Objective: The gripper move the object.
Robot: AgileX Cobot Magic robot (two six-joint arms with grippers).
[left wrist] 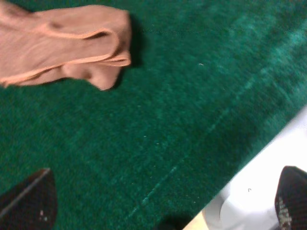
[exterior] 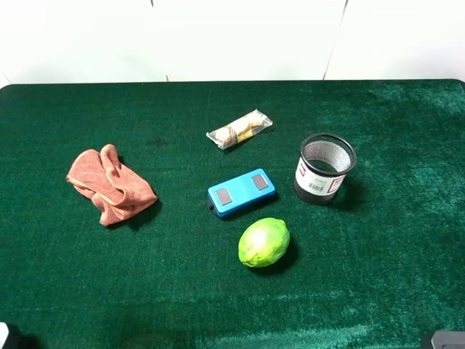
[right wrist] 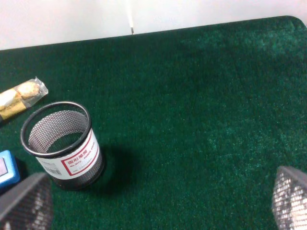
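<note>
Green felt: covers the worktop [exterior: 87, 291], white wall behind it
Cup: black mesh cup [exterior: 325, 168] with a white-and-red label, upright on the right half of the worktop, mouth open and nothing seen inside; also in the right wrist view [right wrist: 61, 144]
Box: blue box [exterior: 241, 192] left of the cup, apart from it
Lime: green lime [exterior: 264, 242] just in front of the box, near but not touching
Packet: clear wrapped snack [exterior: 239, 129] behind the box, lying at a slant
Cloth: crumpled orange-pink cloth [exterior: 109, 185] well to the left
Right claw: [right wrist: 158, 203] fingers spread wide, holding nothing, with the cup near one finger and clear of both
Left claw: [left wrist: 163, 201] fingers wide apart, holding nothing, over the near worktop edge with the cloth [left wrist: 62, 43] beyond it
</note>
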